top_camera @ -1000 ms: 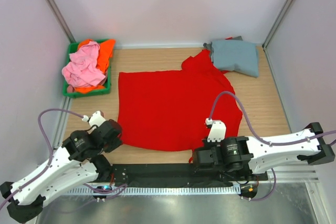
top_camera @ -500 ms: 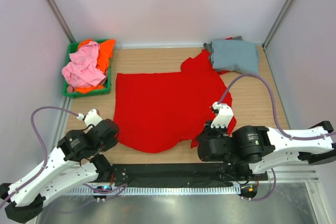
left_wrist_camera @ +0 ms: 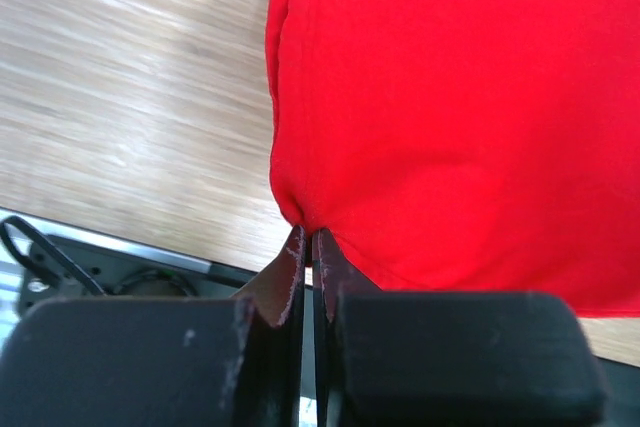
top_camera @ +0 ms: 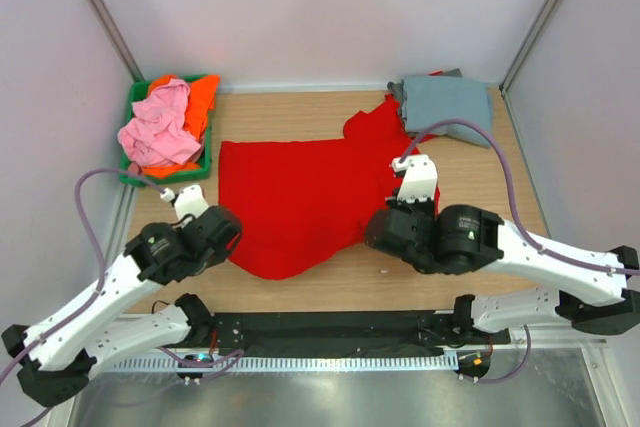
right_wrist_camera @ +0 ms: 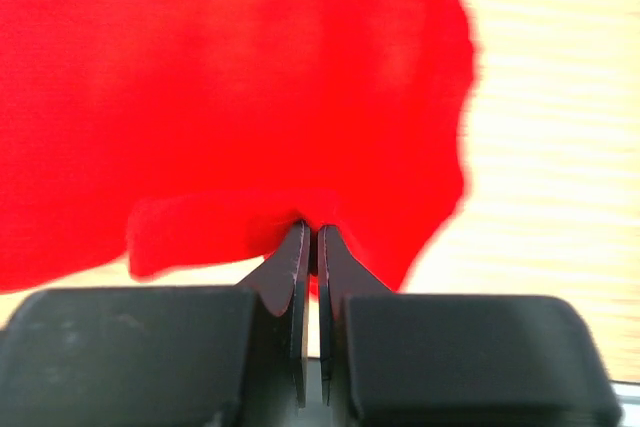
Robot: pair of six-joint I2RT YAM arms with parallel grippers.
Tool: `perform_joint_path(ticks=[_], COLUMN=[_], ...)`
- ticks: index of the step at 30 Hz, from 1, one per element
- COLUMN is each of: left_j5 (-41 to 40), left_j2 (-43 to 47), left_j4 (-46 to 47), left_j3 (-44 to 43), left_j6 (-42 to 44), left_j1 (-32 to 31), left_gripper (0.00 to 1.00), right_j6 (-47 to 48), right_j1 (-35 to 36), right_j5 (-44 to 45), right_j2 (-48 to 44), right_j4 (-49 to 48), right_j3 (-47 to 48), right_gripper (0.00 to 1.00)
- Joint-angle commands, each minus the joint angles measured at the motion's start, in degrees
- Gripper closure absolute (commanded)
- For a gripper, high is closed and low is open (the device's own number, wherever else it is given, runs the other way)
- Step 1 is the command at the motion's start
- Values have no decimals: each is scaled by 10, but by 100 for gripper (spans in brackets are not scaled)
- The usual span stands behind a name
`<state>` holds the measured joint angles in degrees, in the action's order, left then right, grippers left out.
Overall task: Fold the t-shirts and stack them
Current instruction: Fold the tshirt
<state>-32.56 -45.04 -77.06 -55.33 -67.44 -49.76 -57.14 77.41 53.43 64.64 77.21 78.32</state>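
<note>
A bright red t-shirt [top_camera: 300, 192] lies spread across the middle of the wooden table, its near hem lifted and sagging between the two arms. My left gripper [left_wrist_camera: 308, 232] is shut on the shirt's near left corner [left_wrist_camera: 295, 209]. My right gripper [right_wrist_camera: 310, 227] is shut on the near right hem of the red cloth [right_wrist_camera: 250, 97]. A folded grey-blue t-shirt [top_camera: 447, 105] rests at the back right. A pink t-shirt [top_camera: 155, 127] and an orange t-shirt [top_camera: 203, 97] are heaped in the bin at the back left.
The green plastic bin [top_camera: 170, 173] stands against the left wall. A red sleeve [top_camera: 368, 125] reaches toward the grey-blue shirt. Bare wood [top_camera: 500, 192] lies to the right of the red shirt. A black strip [top_camera: 320, 325] runs along the near table edge.
Both grippers have carried the near hem of the red shirt away from the table's front edge toward the back. The right arm has swung inward over the shirt.
</note>
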Motion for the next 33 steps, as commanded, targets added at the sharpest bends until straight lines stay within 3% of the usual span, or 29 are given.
perform_joint_path(ticks=[1,4,11,16,26,33], left_j5=[-31,-15,69,108,225,260], left_j2=[-38,-51,-54,-92,-171,-244], left_j4=[6,15,72,96,142,172], left_j3=[-29,-36,-17,-16,-27,-46], left_j6=[63,98,214,245,337,378], left_j1=[13,47,192,231,360,398], left_gripper=[99,100,100,100,100,100], right_j6=[182,229,275,306,381,418], right_j1=[-79,-111,-154,-178,-332,-417], right_j5=[-20,-58,-115,-176,-349,-399], right_j2=[-6,-36,-41,-36,-3,78], right_j4=[-47,-83,-116,-166,-268,-304], right_j3=[17,10,-45,-86,-131,-121], right_gripper=[99,99,99,99,99,99])
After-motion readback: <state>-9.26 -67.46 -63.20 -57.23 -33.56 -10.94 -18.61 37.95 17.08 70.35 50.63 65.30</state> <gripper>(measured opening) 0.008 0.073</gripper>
